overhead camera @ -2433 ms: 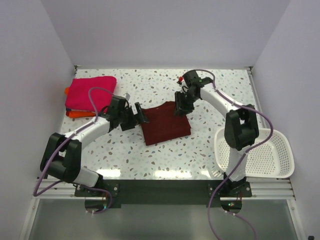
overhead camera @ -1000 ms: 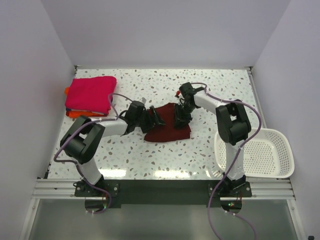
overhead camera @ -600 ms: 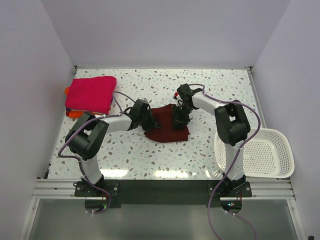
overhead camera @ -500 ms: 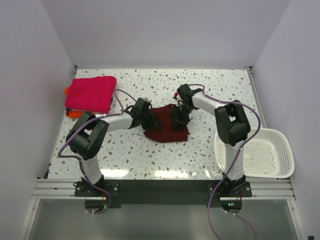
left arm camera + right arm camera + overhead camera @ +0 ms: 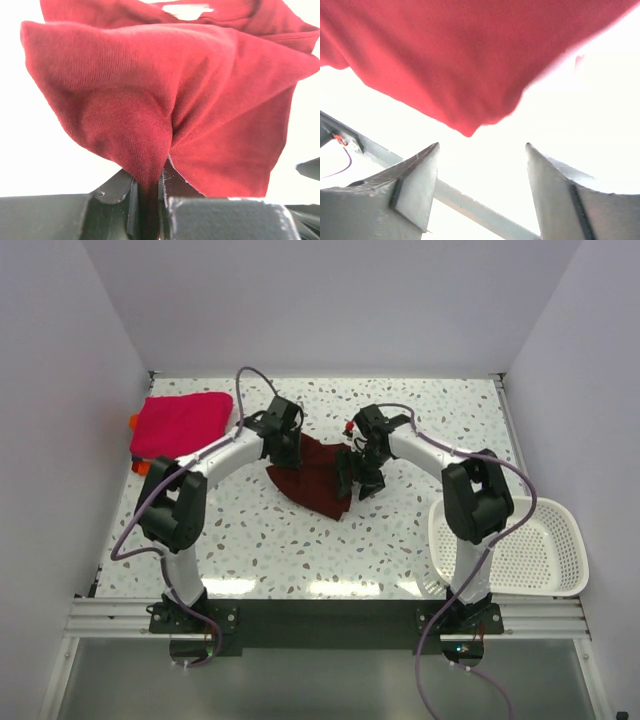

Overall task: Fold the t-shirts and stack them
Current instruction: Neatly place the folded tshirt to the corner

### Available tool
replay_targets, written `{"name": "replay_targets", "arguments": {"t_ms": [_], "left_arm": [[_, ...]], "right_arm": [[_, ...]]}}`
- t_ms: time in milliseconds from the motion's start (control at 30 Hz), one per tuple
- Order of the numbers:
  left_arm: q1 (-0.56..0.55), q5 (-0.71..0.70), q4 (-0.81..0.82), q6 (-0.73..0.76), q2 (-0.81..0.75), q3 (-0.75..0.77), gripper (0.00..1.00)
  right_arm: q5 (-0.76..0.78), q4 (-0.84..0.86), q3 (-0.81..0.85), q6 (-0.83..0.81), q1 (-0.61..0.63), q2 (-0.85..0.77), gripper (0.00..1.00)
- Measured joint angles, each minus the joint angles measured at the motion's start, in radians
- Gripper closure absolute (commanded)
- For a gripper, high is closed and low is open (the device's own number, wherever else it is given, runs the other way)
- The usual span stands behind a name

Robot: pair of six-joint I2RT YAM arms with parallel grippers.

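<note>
Left gripper (image 5: 148, 192) was pinched tight on a bunched fold of the maroon t-shirt (image 5: 318, 478), which sat crumpled on the counter (image 5: 400, 540), well to the left of the white basket (image 5: 520, 550). Right gripper (image 5: 480, 185) was spread wide, holding nothing, just beside the shirt's basket-side edge. Folded pink t-shirt (image 5: 185, 422) lay on the orange one (image 5: 141, 467), farther left of the basket.

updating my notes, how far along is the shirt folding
Done: the pink t-shirt lies folded on the orange t-shirt. In hand: the left gripper is shut on the maroon t-shirt, bunched; the right gripper is open beside it. Left: getting it onto that stack.
</note>
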Motion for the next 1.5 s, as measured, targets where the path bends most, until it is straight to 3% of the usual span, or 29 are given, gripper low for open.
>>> {"name": "replay_targets", "arguments": {"t_ms": [133,433,733,1267,1500], "left_arm": [[0.05,-0.018,-0.084,0.114,-0.004,0.097,1.0],[0.174,-0.037,-0.31,0.266,-0.002,0.362,1.0],[0.333,-0.017,-0.447,0.328,0.036,0.615,1.0],[0.681,0.157,-0.489,0.35,0.041,0.666,1.0],[0.75,0.224,-0.486,0.343,0.065,0.708,1.0]], "right_arm": [[0.006,-0.032,-0.008,-0.008,-0.008,-0.076,0.19],[0.005,-0.034,-0.054,-0.012,-0.048,-0.157,0.17],[0.005,-0.042,-0.164,-0.051,-0.09,-0.168,0.17],[-0.004,-0.048,-0.214,-0.07,-0.109,-0.198,0.17],[-0.003,-0.061,-0.214,-0.074,-0.109,-0.208,0.17]]}}
